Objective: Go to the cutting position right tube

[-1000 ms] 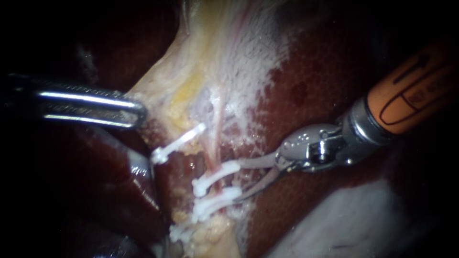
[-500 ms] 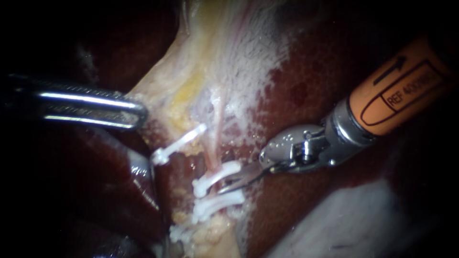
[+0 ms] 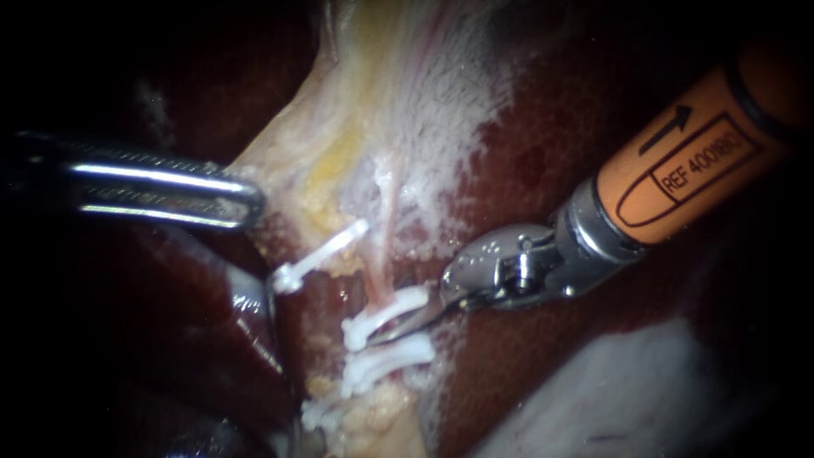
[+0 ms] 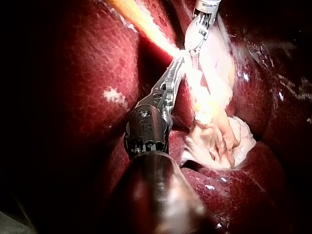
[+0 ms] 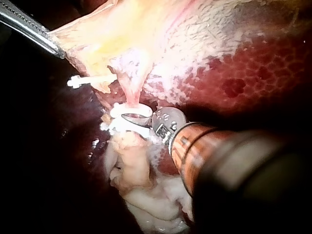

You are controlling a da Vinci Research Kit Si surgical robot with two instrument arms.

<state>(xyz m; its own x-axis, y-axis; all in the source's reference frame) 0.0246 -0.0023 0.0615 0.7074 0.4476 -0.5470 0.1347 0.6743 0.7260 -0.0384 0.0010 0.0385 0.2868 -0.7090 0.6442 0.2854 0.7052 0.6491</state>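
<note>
moved: the right instrument (image 3: 381,335) has slid in toward the left since a second ago, and its blades went from wide to a thin gap. the left instrument (image 3: 244,203) has not moved.
left instrument: its jaws pinch the edge of the pale tissue (image 3: 339,144) and pull it tight.
lone clip (image 3: 320,253): sits by itself, between the left instrument and the right tube.
right tube (image 3: 383,254): a thin pink string that runs down from the pale tissue into the upper clip (image 3: 398,305) and the lower clip (image 3: 390,356).
right instrument: its blades poke into the space between those two clips, open just a little.
could go wrong: blades set too high or too low could bite a clip and knock it loose. tips pushed too deep could poke the liver (image 3: 526,161).
hard to see: the upper clip hides part of one blade, so i cannot tell if the tube is truly between the blades or only beside them. the left shaft is lost in the dark.
</note>
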